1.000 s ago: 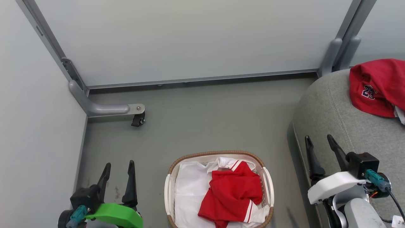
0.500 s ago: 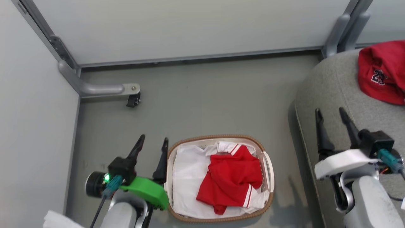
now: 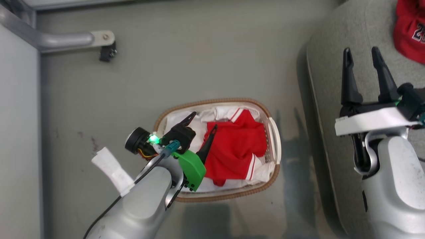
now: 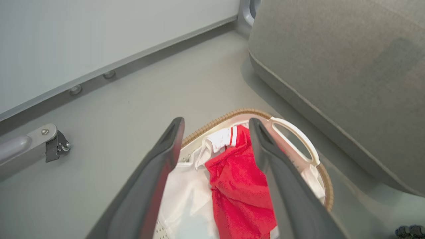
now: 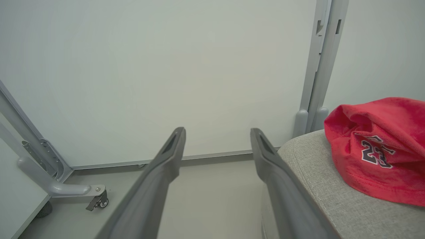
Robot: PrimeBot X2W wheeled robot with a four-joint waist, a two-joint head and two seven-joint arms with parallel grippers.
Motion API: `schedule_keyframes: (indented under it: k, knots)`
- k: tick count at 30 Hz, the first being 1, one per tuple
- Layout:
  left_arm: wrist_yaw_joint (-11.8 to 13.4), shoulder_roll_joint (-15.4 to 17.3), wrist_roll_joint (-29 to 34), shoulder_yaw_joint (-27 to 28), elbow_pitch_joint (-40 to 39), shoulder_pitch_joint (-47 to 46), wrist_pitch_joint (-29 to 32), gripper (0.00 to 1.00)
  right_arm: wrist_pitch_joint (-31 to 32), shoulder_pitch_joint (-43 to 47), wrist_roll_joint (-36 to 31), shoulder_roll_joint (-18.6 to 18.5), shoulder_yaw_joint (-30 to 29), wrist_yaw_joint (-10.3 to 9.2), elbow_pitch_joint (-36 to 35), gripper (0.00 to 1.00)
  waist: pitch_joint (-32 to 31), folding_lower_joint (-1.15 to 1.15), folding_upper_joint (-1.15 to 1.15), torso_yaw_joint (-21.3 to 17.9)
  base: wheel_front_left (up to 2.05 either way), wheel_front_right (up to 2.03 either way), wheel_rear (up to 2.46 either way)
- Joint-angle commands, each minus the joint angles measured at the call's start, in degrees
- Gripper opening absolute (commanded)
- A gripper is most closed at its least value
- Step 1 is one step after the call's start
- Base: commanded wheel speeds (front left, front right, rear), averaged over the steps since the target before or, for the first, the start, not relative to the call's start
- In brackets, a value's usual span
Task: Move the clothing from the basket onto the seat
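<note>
Your left claw hangs wide open and empty over the basket; the red garment lies just below and ahead of its tips, bunched toward the seat side. Your right claw, also open and empty, is well apart over the seat (a second red garment lies there).

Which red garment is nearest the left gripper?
The white-trimmed garment in the basket, by the left gripper; the garment marked 23 lies on the seat.
</note>
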Motion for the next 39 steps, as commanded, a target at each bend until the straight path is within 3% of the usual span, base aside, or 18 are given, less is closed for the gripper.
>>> schedule_keyframes:
  k: [1, 7, 15, 22, 34, 35, 36, 37, 38, 39]
  knots:
    - [-0.14, 0.51, -0.84, -2.61, 1.95, -3.07, 0.29, 1.00, -0.14, -1.80, 0.54, -0.13, 0.52, -0.08, -0.73, 1.00, 10.01, 0.00, 0.00, -5.26, 0.00, 0.00, 0.00]
    - [-0.13, 0.27, -4.07, -15.80, 8.51, -9.25, 1.11, 1.00, -0.14, -4.65, 1.92, -0.12, 1.35, -0.08, -2.58, 1.00, 15.41, 0.00, 0.00, -8.06, 0.00, 0.00, 0.00]
    - [-0.13, 0.63, -8.77, -28.44, 14.18, -14.00, 2.57, 1.00, -0.14, -7.25, 3.61, -0.12, 2.69, -0.08, -4.79, 1.00, 21.00, 0.00, 0.00, -11.58, 0.00, 0.00, 0.00]
    - [-0.13, 1.26, -10.70, -31.88, 16.93, -16.29, 3.67, 1.00, -0.14, -8.41, 5.14, -0.13, 3.46, -0.08, -6.52, 1.00, 24.19, 0.00, 0.00, -13.74, 0.00, 0.00, 0.00]
    - [-0.13, 2.63, -10.46, -32.56, 24.62, -20.30, 6.50, 1.00, -0.14, -9.89, 7.15, -0.13, 4.89, -0.08, -8.79, 1.00, 28.43, 0.00, 0.00, -16.31, 0.00, 0.00, 0.00]
    - [-0.13, 2.54, -10.73, -32.52, 25.16, -20.54, 6.61, 0.74, -0.14, -9.91, 7.15, -0.13, 4.87, -0.08, -8.84, 1.00, 28.54, 0.00, 0.00, -16.40, 0.00, 0.00, 0.00]
    - [-0.13, 2.44, -11.07, -32.45, 25.68, -20.71, 6.74, 0.40, -0.14, -9.89, 7.16, -0.13, 4.81, -0.08, -8.87, 1.00, 28.62, 0.00, 0.00, -16.50, 0.00, 0.00, 0.00]
    - [-0.13, 2.37, -11.30, -32.42, 26.00, -20.72, 6.80, 0.16, -0.14, -9.88, 7.15, -0.13, 4.74, -0.08, -8.85, 1.00, 28.64, 0.00, 0.00, -16.53, 0.00, 0.00, 0.00]
    - [-0.13, 2.23, -11.40, -32.44, 26.36, -20.58, 6.79, 0.00, -0.14, -9.85, 7.11, -0.13, 4.65, -0.08, -8.78, 1.00, 28.61, 0.00, 0.00, -16.52, 0.00, 0.00, 0.00]
    - [-0.13, 2.11, -11.49, -32.45, 26.55, -20.43, 6.71, 0.00, -0.14, -9.80, 7.09, -0.13, 4.59, -0.08, -8.70, 1.00, 28.54, 0.00, 0.00, -16.49, 0.00, 0.00, 0.00]
